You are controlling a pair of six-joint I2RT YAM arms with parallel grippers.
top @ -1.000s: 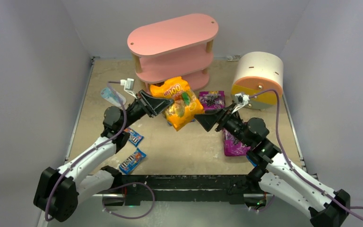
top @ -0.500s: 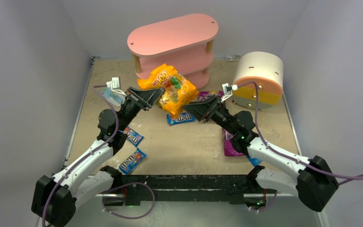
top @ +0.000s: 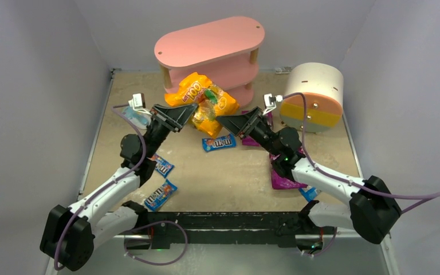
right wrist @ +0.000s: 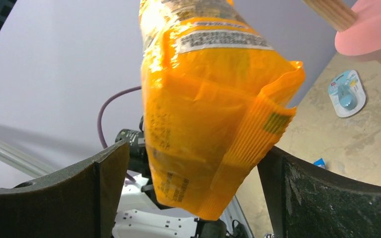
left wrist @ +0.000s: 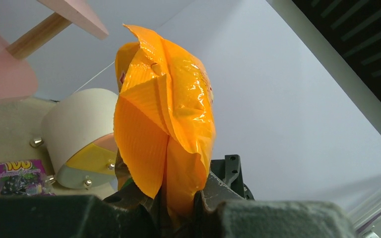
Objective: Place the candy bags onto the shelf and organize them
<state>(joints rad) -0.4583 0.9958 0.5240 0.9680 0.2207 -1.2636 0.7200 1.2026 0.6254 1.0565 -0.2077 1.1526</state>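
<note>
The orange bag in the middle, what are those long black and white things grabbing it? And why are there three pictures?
Those are two robot arms, a left arm and a right arm, and each one ends in a claw. The big picture comes from a camera above and behind them. The other two come from little cameras on the wrists, looking along each claw. The left claw pinches the shiny orange bag up in the air, in front of the pink shelf. The right claw is wide open, with the bag between its fingers. On the table lie blue M&M's packets, a purple bag and a round drawer unit.
</note>
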